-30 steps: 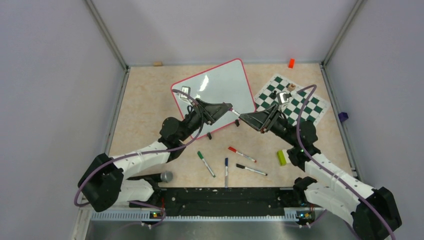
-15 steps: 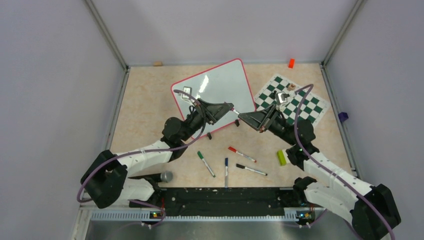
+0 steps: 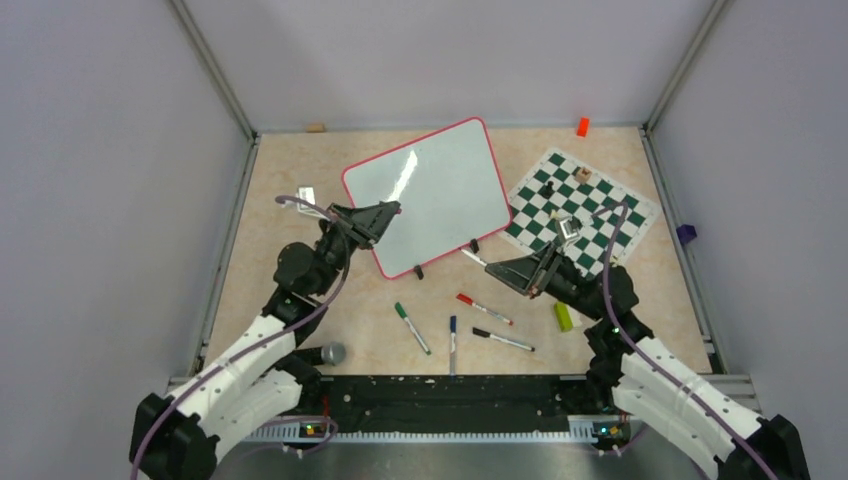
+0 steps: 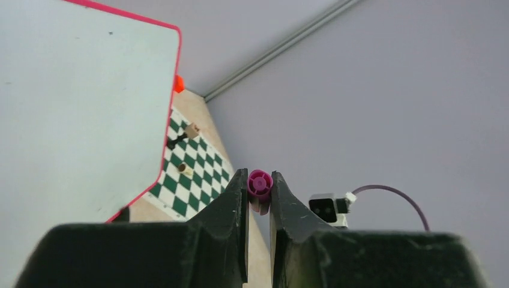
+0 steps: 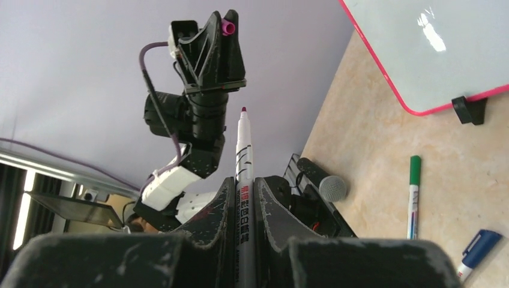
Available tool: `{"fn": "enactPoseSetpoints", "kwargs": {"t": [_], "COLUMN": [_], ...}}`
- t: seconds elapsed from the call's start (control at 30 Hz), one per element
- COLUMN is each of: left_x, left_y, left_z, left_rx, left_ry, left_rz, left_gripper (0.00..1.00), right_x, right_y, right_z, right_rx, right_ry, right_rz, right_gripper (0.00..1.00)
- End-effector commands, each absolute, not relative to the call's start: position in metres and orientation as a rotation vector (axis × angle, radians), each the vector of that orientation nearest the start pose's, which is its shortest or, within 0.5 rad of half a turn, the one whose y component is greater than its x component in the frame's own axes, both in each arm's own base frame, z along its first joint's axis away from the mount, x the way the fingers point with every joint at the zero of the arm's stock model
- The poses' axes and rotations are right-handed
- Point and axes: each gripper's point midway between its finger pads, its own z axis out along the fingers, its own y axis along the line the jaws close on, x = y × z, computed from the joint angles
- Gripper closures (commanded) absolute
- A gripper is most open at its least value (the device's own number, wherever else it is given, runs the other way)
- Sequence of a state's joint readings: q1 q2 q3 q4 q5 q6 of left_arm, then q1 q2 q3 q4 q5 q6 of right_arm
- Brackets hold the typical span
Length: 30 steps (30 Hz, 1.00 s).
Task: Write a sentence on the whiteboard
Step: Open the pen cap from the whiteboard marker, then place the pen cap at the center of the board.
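**Top external view:** the whiteboard is seen propped on its two small black feet, its glossy face bare of any writing. It lies just ahead of the left gripper and ahead and to the left of the right gripper. The left arm is stretched forward with its fingers aimed across the board's near-left rim. The right arm is folded at the elbow, its fingers aimed at the board's near edge but apart from it. A purple marker juts from the right fingers.

**Left wrist view:** the left gripper is clamped on the marker's cap, pinched at the very fingertips. The board fills the space above and to the left of the fingers, and the chess mat lies beyond it.

**Right wrist view:** the right gripper is closed tight on the marker, gripped low on the barrel, with the uncapped tip pointing straight out. The board sits to the upper right of the fingers. A green marker lies on the table to the right.

**Handling:** the marker is judged light, stiff and smooth, so it may twist under writing pressure, and a hold nearer the tip would be firmer. The board is judged light and slick, and likely to slide on its feet unless it is steadied at the rim.
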<state>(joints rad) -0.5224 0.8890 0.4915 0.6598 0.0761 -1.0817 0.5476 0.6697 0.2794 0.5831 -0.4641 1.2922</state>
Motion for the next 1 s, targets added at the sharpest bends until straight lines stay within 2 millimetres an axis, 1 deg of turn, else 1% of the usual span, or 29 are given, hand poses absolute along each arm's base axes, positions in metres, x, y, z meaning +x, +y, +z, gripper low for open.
{"fn": "enactPoseSetpoints", "kwargs": {"t": [0.0,0.07,0.13,0.2,0.23,0.27,0.33,0.4,0.53,0.6,0.73,0.83,0.97], "left_x": [0.275,0.271,0.267,0.261,0.258,0.255,0.249,0.246,0.241,0.238,0.237,0.236,0.234], "left_y": [-0.187,-0.181,-0.171,-0.155,-0.148,-0.141,-0.128,-0.120,-0.110,-0.108,-0.116,-0.123,-0.127], "left_z": [0.269,0.248,0.217,0.187,0.174,0.161,0.139,0.122,0.100,0.091,0.078,0.067,0.056], "left_rx": [-0.331,-0.332,-0.364,-0.418,-0.436,-0.451,-0.492,-0.527,-0.573,-0.602,-0.597,-0.592,-0.609], "left_ry": [1.638,1.723,1.846,1.957,1.999,2.041,2.103,2.139,2.200,2.230,2.280,2.315,2.354], "left_rz": [-1.063,-0.992,-0.887,-0.760,-0.701,-0.645,-0.550,-0.484,-0.391,-0.368,-0.392,-0.412,-0.413], "left_gripper": [1.00,1.00,1.00,1.00,1.00,1.00,1.00,1.00,1.00,1.00,1.00,1.00,1.00], "right_x": [0.173,0.179,0.186,0.194,0.197,0.199,0.202,0.202,0.204,0.204,0.201,0.198,0.191], "right_y": [0.230,0.222,0.212,0.199,0.190,0.183,0.170,0.158,0.137,0.127,0.114,0.110,0.104], "right_z": [0.249,0.244,0.235,0.221,0.208,0.203,0.191,0.180,0.167,0.165,0.165,0.167,0.162], "right_rx": [0.160,0.176,0.185,0.213,0.238,0.242,0.256,0.275,0.352,0.417,0.478,0.510,0.527], "right_ry": [1.742,1.783,1.838,1.919,1.980,2.017,2.100,2.180,2.256,2.279,2.309,2.325,2.397], "right_rz": [1.660,1.540,1.396,1.234,1.132,1.061,0.919,0.800,0.619,0.545,0.456,0.428,0.358], "right_gripper": [1.00,1.00,1.00,1.00,1.00,1.00,1.00,1.00,1.00,1.00,1.00,1.00,1.00]}}
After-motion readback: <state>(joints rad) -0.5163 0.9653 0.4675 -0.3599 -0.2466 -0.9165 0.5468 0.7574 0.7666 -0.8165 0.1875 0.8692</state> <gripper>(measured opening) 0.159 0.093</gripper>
